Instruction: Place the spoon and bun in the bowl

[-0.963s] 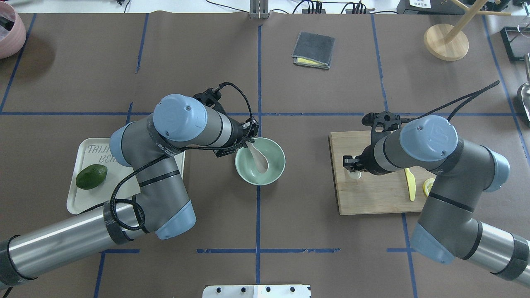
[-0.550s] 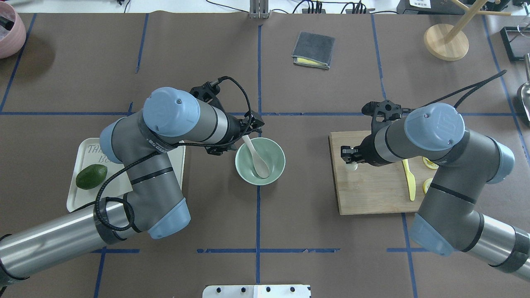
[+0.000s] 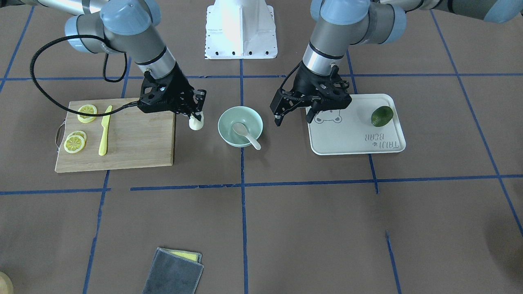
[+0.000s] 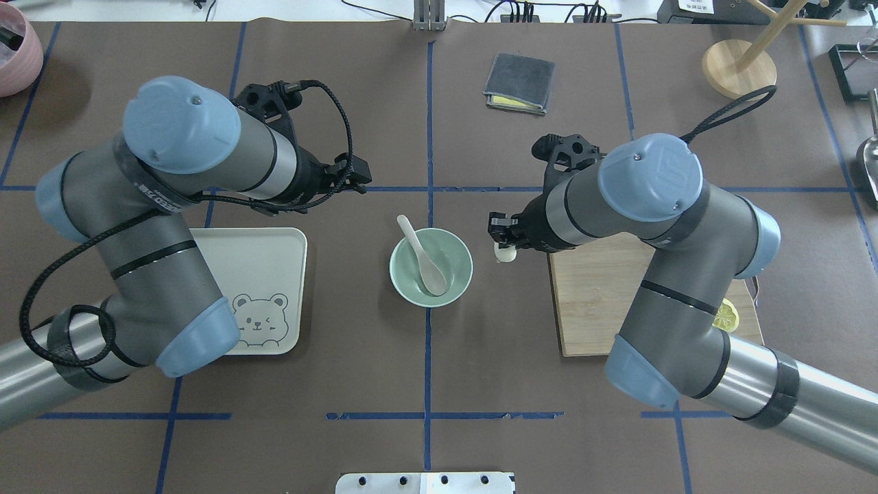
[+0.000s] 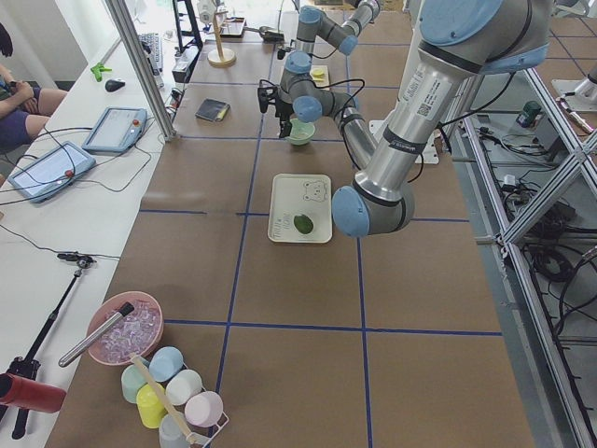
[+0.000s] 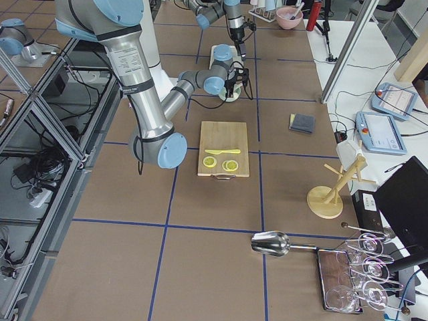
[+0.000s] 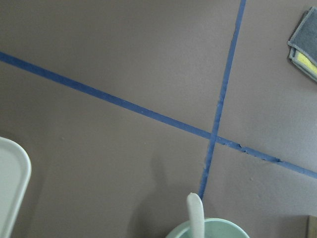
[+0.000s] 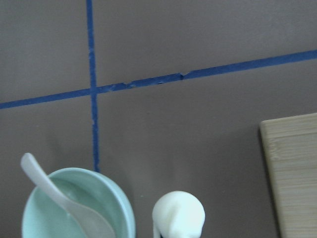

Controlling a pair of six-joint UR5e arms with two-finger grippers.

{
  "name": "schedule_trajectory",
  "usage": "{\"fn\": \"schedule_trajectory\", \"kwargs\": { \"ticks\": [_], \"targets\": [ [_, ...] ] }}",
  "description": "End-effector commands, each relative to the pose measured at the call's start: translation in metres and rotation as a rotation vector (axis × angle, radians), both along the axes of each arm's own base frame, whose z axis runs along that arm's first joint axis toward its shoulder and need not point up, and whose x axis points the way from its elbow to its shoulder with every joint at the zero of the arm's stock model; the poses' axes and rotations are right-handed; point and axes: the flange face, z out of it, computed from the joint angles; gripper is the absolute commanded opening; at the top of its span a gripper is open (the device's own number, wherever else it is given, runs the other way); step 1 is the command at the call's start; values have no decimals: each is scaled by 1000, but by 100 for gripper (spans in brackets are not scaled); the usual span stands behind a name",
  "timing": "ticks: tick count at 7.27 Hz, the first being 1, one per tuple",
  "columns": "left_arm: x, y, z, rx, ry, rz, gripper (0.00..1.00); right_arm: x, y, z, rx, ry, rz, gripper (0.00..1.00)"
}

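Note:
The pale mint-green bowl (image 4: 461,255) stands at the table's middle. The off-white spoon (image 4: 422,255) lies in it, handle over the far-left rim. My right gripper (image 4: 504,241) is shut on the white bun (image 4: 506,254) and holds it just right of the bowl, off the cutting board's edge. In the front view the bun (image 3: 196,124) hangs from that gripper (image 3: 196,116) beside the bowl (image 3: 229,118) with the spoon (image 3: 245,134). My left gripper (image 3: 294,118) is open and empty, apart from the bowl. The right wrist view shows bun (image 8: 178,213), bowl (image 8: 124,208) and spoon (image 8: 59,198).
A wooden cutting board (image 3: 135,139) holds lemon slices (image 3: 75,143) and a yellow knife (image 3: 103,130). A white bear tray (image 3: 355,134) carries an avocado (image 3: 382,115). A grey cloth (image 4: 519,82), a wooden stand (image 4: 739,68) and a pink bowl (image 4: 17,55) sit at the far edge.
My left gripper has let go of the spoon and drawn back to the far left. My right gripper has carried the bun off the cutting board toward the bowl.

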Motion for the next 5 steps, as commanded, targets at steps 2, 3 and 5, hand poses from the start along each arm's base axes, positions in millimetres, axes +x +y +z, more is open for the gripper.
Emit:
{"fn": "schedule_trajectory", "kwargs": {
  "ticks": [2, 3, 5],
  "targets": [
    [-74, -33, 49, 107, -155, 16, 100, -84, 21, -44, -7, 0, 21, 0],
    [-97, -38, 67, 153, -204, 40, 100, -89, 23, -42, -9, 6, 16, 25],
    [-130, -50, 99, 223, -291, 88, 100, -89, 23, -43, -8, 4, 16, 100]
  ]
}}
